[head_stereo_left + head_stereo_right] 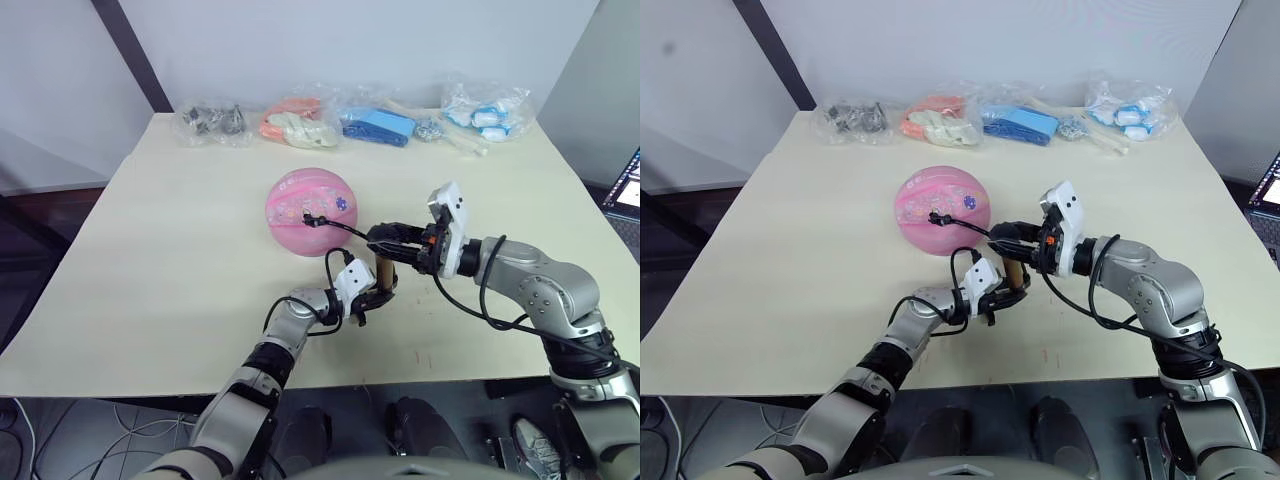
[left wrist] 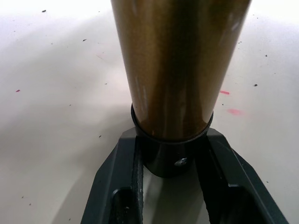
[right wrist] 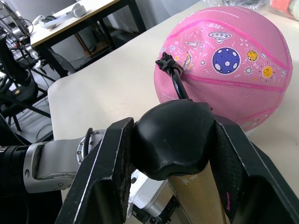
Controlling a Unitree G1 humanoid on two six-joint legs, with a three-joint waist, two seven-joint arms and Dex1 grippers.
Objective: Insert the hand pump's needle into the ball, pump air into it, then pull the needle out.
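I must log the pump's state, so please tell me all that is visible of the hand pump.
The hand pump is a slim brass-coloured metal cylinder with black end caps. It stands roughly upright on the table. The left tool clamps its lower cap; the right tool grips its black top handle. Its thin black hose curves to the pink ball and ends at the valve.

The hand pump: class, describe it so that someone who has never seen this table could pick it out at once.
Start at the pale table and find the pink ball near its middle. Just in front of the ball, both claws grip the hand pump: the left claw at its bottom cap, the right claw on its black handle. It is the only gold-brass cylinder, and a thin black hose runs from it to the ball.
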